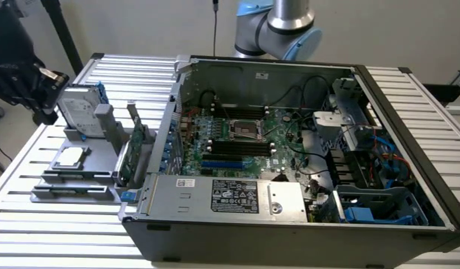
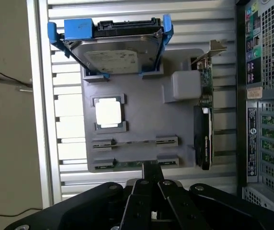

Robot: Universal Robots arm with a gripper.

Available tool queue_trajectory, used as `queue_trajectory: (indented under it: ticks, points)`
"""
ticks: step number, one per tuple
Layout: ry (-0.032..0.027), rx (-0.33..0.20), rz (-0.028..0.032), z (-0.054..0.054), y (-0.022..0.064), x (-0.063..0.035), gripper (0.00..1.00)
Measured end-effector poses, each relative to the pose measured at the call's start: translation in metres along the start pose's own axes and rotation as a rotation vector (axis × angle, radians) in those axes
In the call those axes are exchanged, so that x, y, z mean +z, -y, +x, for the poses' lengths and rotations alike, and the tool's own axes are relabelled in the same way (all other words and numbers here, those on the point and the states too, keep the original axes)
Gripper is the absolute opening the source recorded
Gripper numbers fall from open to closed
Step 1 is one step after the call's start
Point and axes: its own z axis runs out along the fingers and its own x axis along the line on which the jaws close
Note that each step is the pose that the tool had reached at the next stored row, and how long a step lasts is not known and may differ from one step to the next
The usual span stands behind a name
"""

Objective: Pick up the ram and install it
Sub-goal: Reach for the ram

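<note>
The ram (image 2: 127, 164) is a thin green stick seen edge-on, standing between two clips at the near end of a grey holder plate (image 2: 146, 120). In the wrist view my gripper (image 2: 150, 168) shows as black linkage whose fingers converge to a single tip, shut with nothing in them. That tip lines up just beside the stick's end, and how high above it I cannot tell. In the exterior view the holder plate (image 1: 88, 162) sits to the left of the open computer case (image 1: 289, 224). The long black memory slots (image 1: 237, 147) lie bare on the green motherboard.
The plate also carries a hard drive in a blue frame (image 2: 113, 52), a square processor (image 2: 108, 114) and an upright expansion card with a metal bracket (image 2: 204, 120). The case wall (image 2: 266, 96) rises close by. A dark shape (image 1: 21, 73) hangs at the exterior view's upper left.
</note>
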Motion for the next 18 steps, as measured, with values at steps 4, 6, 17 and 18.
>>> queue_trajectory:
  ticks: [4, 6, 17, 18]
  points:
    - [-0.0162, -0.004, 0.0138, 0.0010, 0.0009, 0.0006, 0.11]
    - [-0.0247, -0.011, 0.0266, 0.0010, 0.0010, 0.0008, 0.11]
    - [-0.0368, -0.157, 0.0404, 0.0018, 0.0012, 0.0025, 0.11]
    - [-0.0370, -0.163, 0.0405, 0.0030, 0.0012, 0.0025, 0.11]
